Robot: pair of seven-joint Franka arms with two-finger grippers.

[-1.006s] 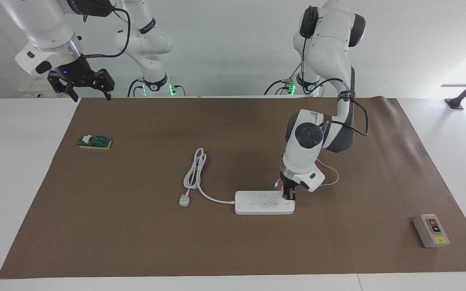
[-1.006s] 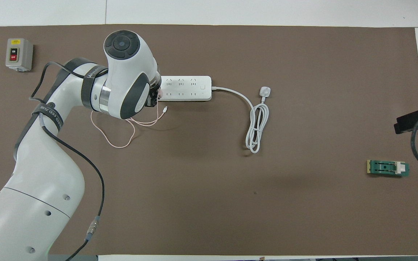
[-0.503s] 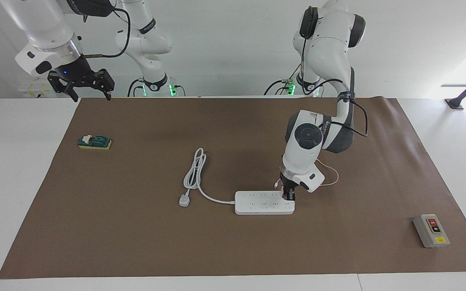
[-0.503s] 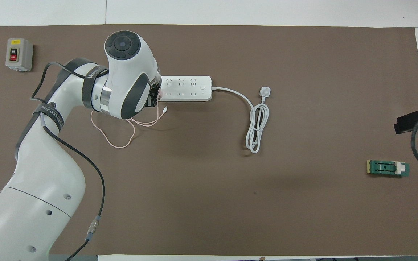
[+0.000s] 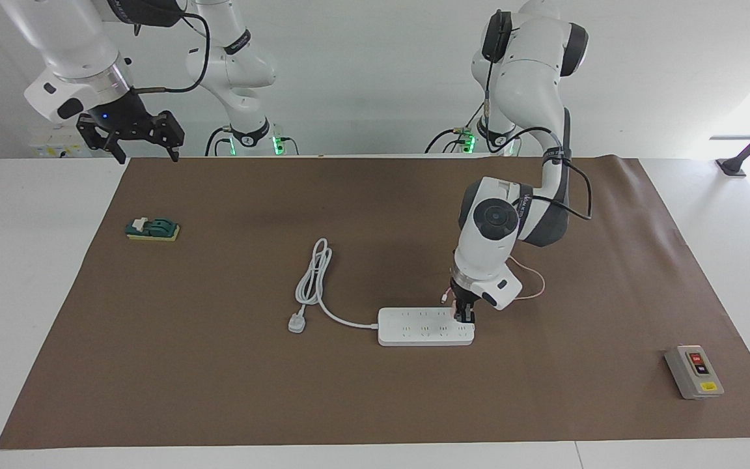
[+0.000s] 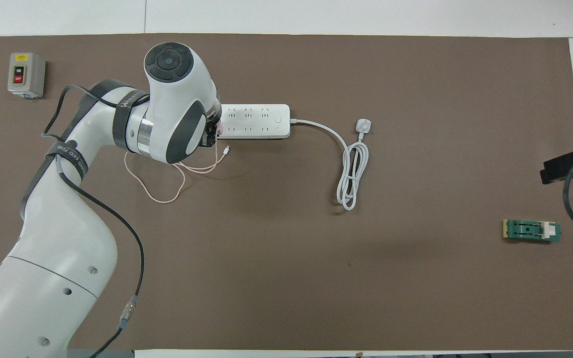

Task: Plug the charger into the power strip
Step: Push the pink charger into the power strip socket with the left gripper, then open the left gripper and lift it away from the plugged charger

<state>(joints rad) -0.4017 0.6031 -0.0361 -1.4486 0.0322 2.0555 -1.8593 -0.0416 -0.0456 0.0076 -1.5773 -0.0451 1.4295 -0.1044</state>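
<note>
A white table (image 5: 36, 273) carries a large brown mat (image 5: 219, 365). A plain white wall (image 5: 375, 78) rises at the robots' end, with bright daylight at one corner.

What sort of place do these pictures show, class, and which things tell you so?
Most likely a robotics lab: two Franka arms work at a white table spread with a brown mat, on which a power strip and a grey switch box lie as test props.
</note>
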